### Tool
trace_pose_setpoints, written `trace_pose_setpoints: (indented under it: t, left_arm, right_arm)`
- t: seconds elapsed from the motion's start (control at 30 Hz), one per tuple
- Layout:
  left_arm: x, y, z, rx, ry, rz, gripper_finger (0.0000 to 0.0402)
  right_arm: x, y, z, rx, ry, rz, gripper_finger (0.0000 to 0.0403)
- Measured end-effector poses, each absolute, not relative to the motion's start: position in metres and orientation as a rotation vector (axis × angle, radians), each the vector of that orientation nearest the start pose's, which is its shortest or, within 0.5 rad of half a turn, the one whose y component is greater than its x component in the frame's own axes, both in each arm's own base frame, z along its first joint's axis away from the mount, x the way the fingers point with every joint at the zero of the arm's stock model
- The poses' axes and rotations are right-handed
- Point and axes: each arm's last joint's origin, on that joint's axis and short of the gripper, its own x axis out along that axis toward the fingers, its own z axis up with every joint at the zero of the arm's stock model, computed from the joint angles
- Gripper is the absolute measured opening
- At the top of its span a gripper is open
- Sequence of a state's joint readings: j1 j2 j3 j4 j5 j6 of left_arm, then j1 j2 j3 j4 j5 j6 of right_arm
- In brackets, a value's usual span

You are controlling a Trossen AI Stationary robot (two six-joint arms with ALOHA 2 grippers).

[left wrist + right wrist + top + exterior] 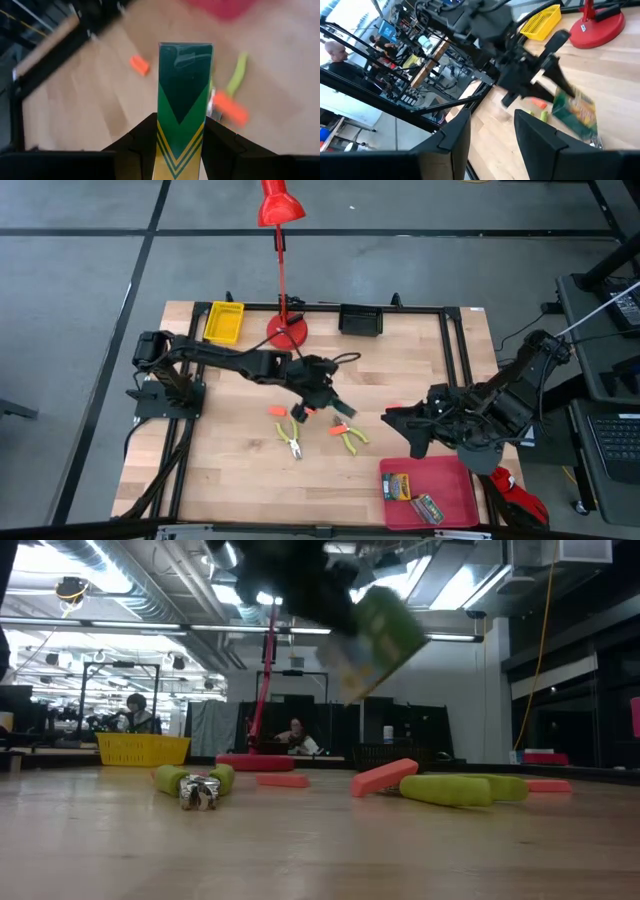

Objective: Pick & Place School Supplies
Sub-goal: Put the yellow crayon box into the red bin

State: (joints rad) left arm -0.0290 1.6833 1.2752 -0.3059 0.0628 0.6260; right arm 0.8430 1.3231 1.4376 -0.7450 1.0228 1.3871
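A flat printed pack point(184, 100) was held clear above the worktop point(230, 470), gripped at one end by the left hand point(181, 137); it was judged light, fairly stiff and slick; the right hand point(492, 131), released, waited near the red tray point(460, 480)

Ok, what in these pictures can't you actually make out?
- Print on the pack in the left claw: motion-blurred in the low and right wrist views; the left wrist view shows only one face.
- Labels on the two packs in the red tray: too small in the high view.
- Right claw: the high view alone does not settle how its fingers stand.
- One yellow-green tool: its tip is hidden behind an orange piece in the low view.
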Motion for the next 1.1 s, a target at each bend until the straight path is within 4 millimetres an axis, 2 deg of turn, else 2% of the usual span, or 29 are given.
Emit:
trace_pose_setpoints:
  t: [0.17, 0.4, 0.6, 0.83, 0.97, 1.1]
  left_arm:
    - [0.376, -0.038, 0.273, 0.516, 0.575, -0.280, 0.0122]
    - [0.379, -0.059, 0.286, 0.376, 0.492, -0.231, 0.0122]
    - [0.381, -0.082, 0.299, 0.276, 0.355, -0.246, 0.0122]
    - [0.390, -0.101, 0.296, 0.219, 0.261, -0.240, 0.0121]
    - [0.390, -0.107, 0.294, 0.192, 0.262, -0.234, 0.0122]
    - [0.391, -0.107, 0.300, 0.184, 0.247, -0.219, 0.0121]
  right_arm:
    - [0.181, 0.186, 0.398, 0.854, 0.199, -0.344, 0.0155]
    - [0.170, 0.195, 0.393, 0.886, 0.317, -0.267, 0.0155]
    - [0.167, 0.197, 0.393, 0.882, 0.323, -0.254, 0.0155]
    - [0.167, 0.198, 0.393, 0.863, 0.342, -0.240, 0.0155]
    - [0.168, 0.202, 0.389, 0.857, 0.428, -0.194, 0.0155]
    - [0.175, 0.211, 0.375, 0.808, 0.600, -0.139, 0.0155]
